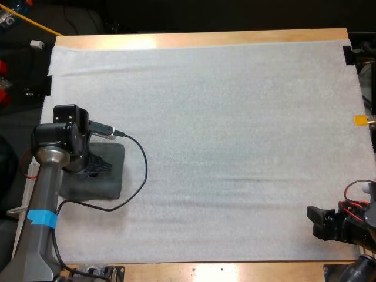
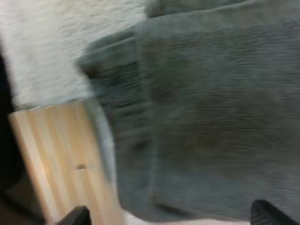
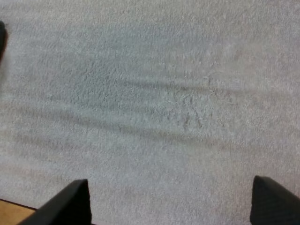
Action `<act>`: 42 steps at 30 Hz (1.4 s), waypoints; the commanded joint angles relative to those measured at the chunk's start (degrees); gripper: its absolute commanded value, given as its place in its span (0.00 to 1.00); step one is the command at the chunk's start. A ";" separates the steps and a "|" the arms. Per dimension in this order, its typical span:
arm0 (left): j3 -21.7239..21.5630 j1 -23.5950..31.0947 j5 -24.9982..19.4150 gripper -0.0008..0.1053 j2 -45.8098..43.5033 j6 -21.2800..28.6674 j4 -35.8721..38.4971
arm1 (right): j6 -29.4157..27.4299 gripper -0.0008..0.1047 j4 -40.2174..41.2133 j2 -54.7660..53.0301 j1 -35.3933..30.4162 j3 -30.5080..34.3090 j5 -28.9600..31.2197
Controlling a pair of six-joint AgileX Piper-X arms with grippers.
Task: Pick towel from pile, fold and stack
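Your folded towel (image 1: pixel 110 176) lies at the left side of the mat (image 1: pixel 235 147), close to the bench (image 1: pixel 205 39) edge there. It is soft, light, limp cloth with layered edges. I'd judge a pinch at a corner, taking every layer, holds best; otherwise it will sag open. Your left gripper (image 1: pixel 97 166) hovers right over it, fingers spread, grasping nothing. Your right gripper (image 1: pixel 314 220) sits released at the near right, above bare mat. The middle and far stretch give you free room.
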 commanded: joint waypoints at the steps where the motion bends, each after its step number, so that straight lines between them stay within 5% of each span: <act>1: -0.35 0.00 -3.81 0.63 -0.32 -1.12 -0.32 | 0.15 0.65 0.36 -0.20 -0.05 -0.47 -0.44; 6: -0.35 0.00 -4.26 0.61 -0.32 -2.15 -0.60 | 0.15 0.65 0.36 -0.20 -0.05 -0.47 -0.44; 12: -0.03 0.28 7.52 0.61 -0.32 -3.35 -0.38 | 0.15 0.65 0.36 -0.20 -0.05 -0.47 -0.44; 20: 7.95 6.67 19.54 0.61 -0.32 -4.64 -7.69 | 0.26 0.65 0.36 -0.20 -0.05 -0.47 -0.57; 29: 13.85 6.82 19.52 0.61 1.53 -5.90 -15.60 | 1.98 0.65 -4.58 -0.20 -0.05 -0.47 -9.65; 42: 12.48 6.82 19.52 0.61 7.98 -8.03 -15.49 | 4.01 0.65 -13.35 -0.20 -0.05 -0.47 -13.62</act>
